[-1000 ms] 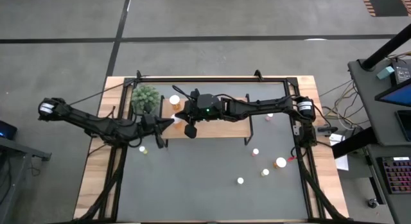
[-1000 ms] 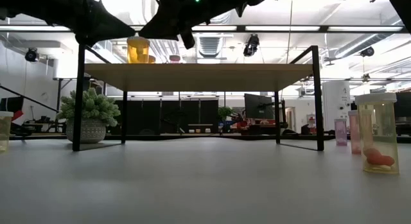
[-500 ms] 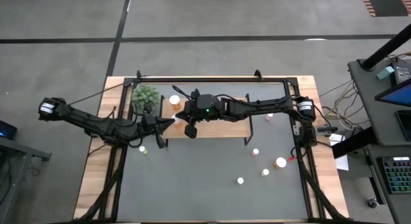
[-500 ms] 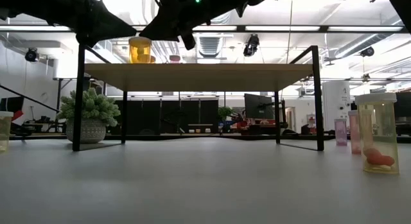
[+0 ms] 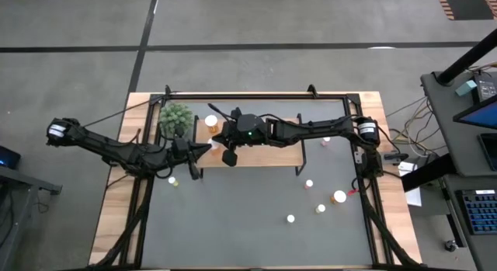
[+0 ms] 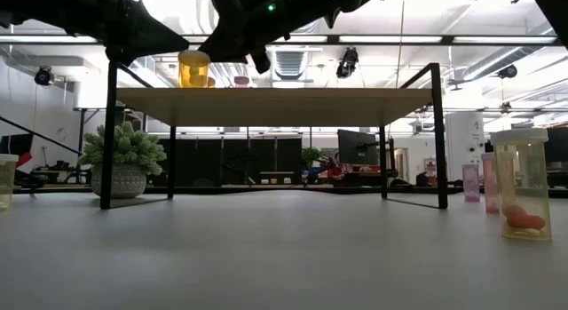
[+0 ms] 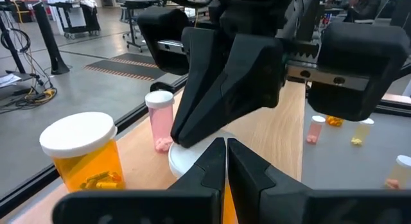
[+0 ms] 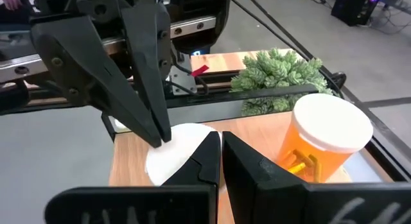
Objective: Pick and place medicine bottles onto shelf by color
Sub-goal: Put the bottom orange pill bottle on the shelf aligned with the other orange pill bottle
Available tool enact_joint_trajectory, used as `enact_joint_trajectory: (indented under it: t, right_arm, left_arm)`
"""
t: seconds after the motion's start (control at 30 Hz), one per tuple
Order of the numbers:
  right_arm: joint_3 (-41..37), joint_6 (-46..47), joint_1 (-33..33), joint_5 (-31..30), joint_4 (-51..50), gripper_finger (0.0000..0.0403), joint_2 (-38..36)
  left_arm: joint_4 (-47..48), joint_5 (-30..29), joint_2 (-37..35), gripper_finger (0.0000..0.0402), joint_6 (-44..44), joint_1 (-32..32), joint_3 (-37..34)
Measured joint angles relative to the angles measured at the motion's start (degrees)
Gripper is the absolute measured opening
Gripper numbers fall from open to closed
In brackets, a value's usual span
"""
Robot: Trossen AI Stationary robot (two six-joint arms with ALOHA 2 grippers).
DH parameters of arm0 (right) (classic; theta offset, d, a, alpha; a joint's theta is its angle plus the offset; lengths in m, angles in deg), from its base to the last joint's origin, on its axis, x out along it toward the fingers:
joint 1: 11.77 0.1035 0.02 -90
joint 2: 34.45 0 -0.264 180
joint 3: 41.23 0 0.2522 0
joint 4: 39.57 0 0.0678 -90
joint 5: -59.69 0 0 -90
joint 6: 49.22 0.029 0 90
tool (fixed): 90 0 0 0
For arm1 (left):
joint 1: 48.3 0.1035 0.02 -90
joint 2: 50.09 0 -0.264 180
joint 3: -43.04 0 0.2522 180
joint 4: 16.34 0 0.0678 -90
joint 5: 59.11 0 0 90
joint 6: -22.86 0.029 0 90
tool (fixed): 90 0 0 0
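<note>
**Both grippers meeting over one bottle on the shelf**

The two arms are converging at the left end of the shelf [image 5: 264, 153], and it looks like a handover or a shared placement. The right gripper [image 5: 226, 139] is reaching in from the right side, the left gripper [image 5: 206, 147] from the left, their tips nearly touching above a white bottle cap [image 8: 176, 158]. An orange bottle [image 8: 321, 145] is already standing on the board beside the green plant [image 5: 175, 118], with a pink bottle [image 7: 160, 118] close by, so this end seems to be collecting the sorted ones.

In each wrist view that arm's own fingers are pressing almost together, a thin slit between them, right at the cap's edge. Neither is actually pinching the bottle. More bottles are waiting on the table [image 5: 233, 217], off to the right [image 5: 339, 197].
</note>
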Motion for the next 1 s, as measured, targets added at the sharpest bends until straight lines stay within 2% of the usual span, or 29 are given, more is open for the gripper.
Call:
enact_joint_trajectory:
  t: [0.5, 0.7, 0.8, 0.87, 1.0]
  right_arm:
    - [0.61, -0.93, 0.02, 0.03, -1.30, 0.0009, -0.37]
    - [0.86, -4.55, 1.26, 0.02, -2.31, 0.0009, -5.24]
    - [0.87, -6.03, 2.97, -0.27, -6.80, 0.0009, -9.05]
    - [0.49, -6.67, 4.72, -2.75, -11.20, 0.0009, -11.56]
    - [-0.60, -6.72, 9.37, -11.37, -21.89, 0.0009, -16.11]
  left_arm:
    - [-0.05, 0.02, -0.32, 0.0000, -1.37, 0.01, 0.00]
    - [-0.34, 1.50, -1.32, 0.0000, -1.04, -0.09, 0.93]
    - [-0.31, 2.64, -0.60, 0.0000, -1.04, -0.19, 2.91]
    - [-0.08, 2.82, 0.39, 0.0000, -1.30, -0.20, 4.28]
    - [3.15, 3.32, 3.34, 0.0000, -1.56, -0.20, 8.18]
